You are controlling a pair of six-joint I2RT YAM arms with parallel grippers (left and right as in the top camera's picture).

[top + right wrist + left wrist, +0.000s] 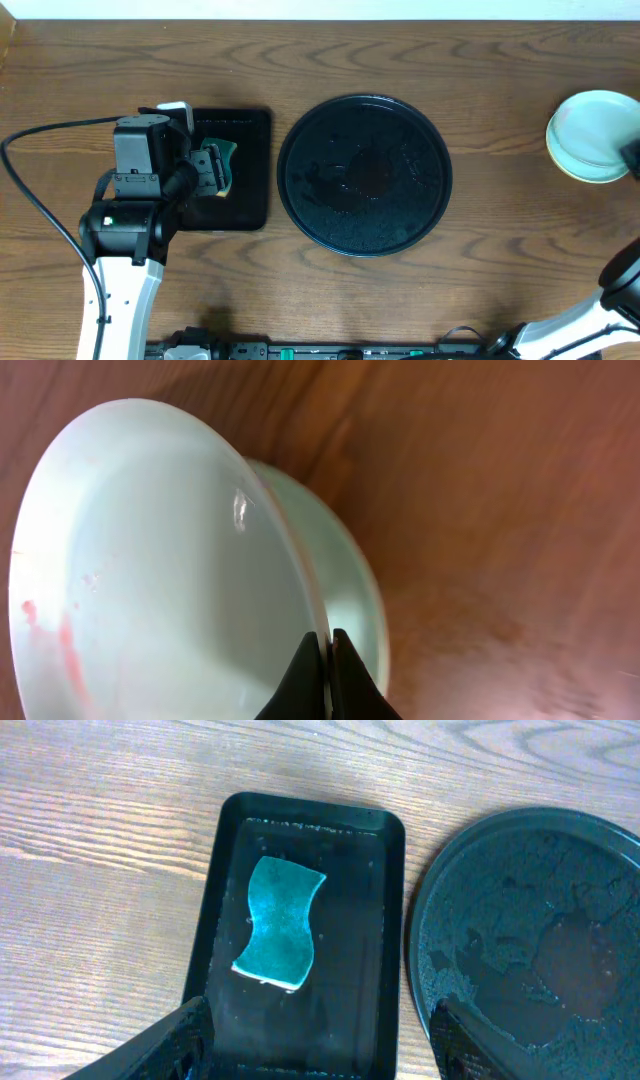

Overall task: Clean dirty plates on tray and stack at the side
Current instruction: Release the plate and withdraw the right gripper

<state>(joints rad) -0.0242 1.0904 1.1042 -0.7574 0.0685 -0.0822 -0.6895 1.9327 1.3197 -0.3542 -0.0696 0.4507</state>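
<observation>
The round black tray (pixel 365 175) lies mid-table with no plates on it, only wet streaks; its wet surface (pixel 530 920) also fills the right of the left wrist view. One plate sits at the table's far right, with another held over it. My right gripper (pixel 327 640) is shut on the rim of the top pale mint plate (pixel 170 570), which is tilted over another plate (pixel 350 580) and has a faint red trace near its left edge. My left gripper (pixel 320 1020) hangs open over the small rectangular tray (pixel 370 920), holding nothing.
A teal sponge (pixel 280 925) lies loose in the rectangular black tray (pixel 250 190) at the left, just ahead of my left gripper (pixel 212 170). A black cable (pixel 40 140) loops over the wood at the far left. My right arm (pixel 620 280) comes in from the bottom right corner.
</observation>
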